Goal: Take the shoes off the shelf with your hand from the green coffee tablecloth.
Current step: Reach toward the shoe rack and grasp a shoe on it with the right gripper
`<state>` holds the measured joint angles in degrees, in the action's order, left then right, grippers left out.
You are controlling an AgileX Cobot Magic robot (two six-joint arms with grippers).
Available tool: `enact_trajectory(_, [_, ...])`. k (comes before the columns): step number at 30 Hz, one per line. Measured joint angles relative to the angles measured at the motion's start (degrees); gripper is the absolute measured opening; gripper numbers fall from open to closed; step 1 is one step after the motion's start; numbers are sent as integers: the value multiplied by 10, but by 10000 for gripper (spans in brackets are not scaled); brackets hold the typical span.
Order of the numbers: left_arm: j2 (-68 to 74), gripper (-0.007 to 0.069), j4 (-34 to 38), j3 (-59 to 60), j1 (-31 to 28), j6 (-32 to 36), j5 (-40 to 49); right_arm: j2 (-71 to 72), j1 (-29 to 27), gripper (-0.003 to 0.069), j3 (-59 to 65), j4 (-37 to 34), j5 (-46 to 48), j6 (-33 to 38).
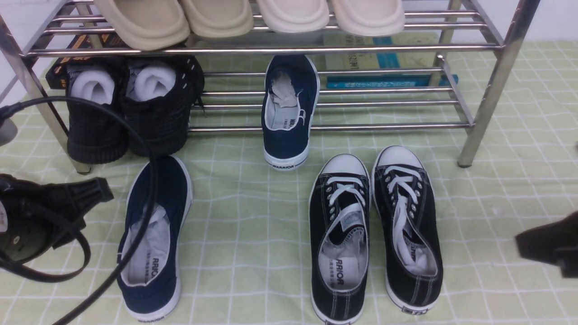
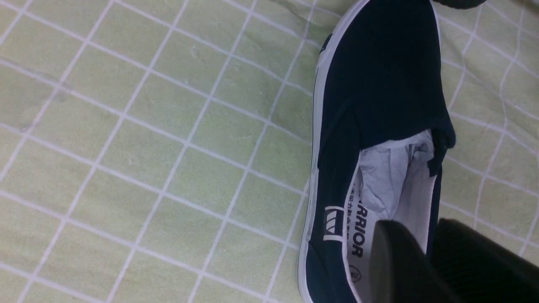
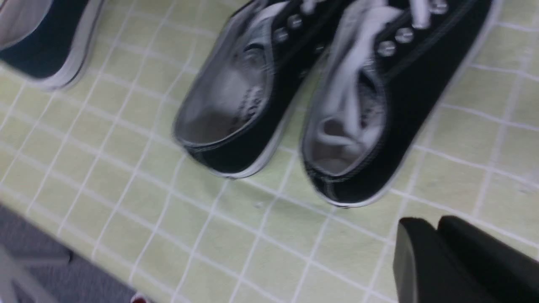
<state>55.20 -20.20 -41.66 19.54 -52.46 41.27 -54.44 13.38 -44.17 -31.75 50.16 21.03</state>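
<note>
Left wrist view showed the left pincer just beside the heel opening of one navy shoe, which lay flat on the green coffee tablecloth. Its jaws had closed most of the way. The right pincer sat well apart, fingers together and empty. The second navy shoe rested on the lower tier of the shelf, heel overhanging. The arm cable hung in the air in front of the nearer shoe, not touching it.

Beige slippers sit above black knit shoes.
</note>
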Motion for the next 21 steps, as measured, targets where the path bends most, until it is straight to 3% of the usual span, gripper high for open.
enact_trajectory(9, [0, 158, 6, 0, 0, 17, 13, -147, 123, 79, -131, 44, 55, -37])
enact_trajectory(14, [0, 158, 10, 0, 0, 30, 28, -298, 204, 79, -271, 136, 73, -111])
enact_trajectory(21, [0, 158, 15, 0, 0, 46, 59, -484, 247, -13, -526, 217, 139, -192])
